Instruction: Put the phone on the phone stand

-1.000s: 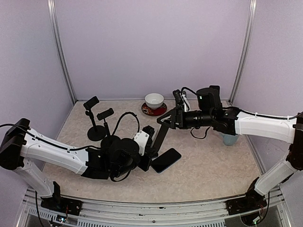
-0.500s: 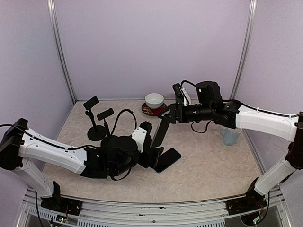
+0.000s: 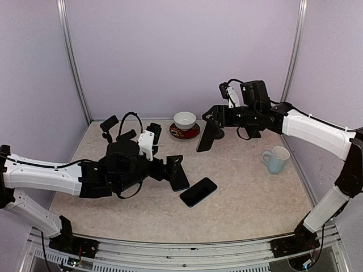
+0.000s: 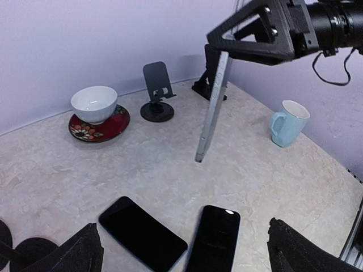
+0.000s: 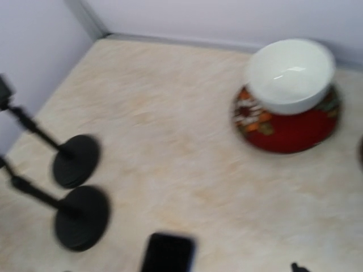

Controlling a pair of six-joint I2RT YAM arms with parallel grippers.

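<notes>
With the right gripper (image 4: 224, 50) pinching only the top edge of the phone (image 4: 211, 110), which hangs upright above the table with the phone stand (image 4: 157, 89) at its one o'clock, the phone may swing, slip or topple the stand, while the left gripper (image 4: 186, 254) gapes wide and empty.

High rear camera and both wrist cameras share the bowl (image 3: 185, 119).

Right hand (image 4: 222, 46) holds a phone (image 4: 212, 107) upright near the phone stand (image 4: 157, 86).
</notes>
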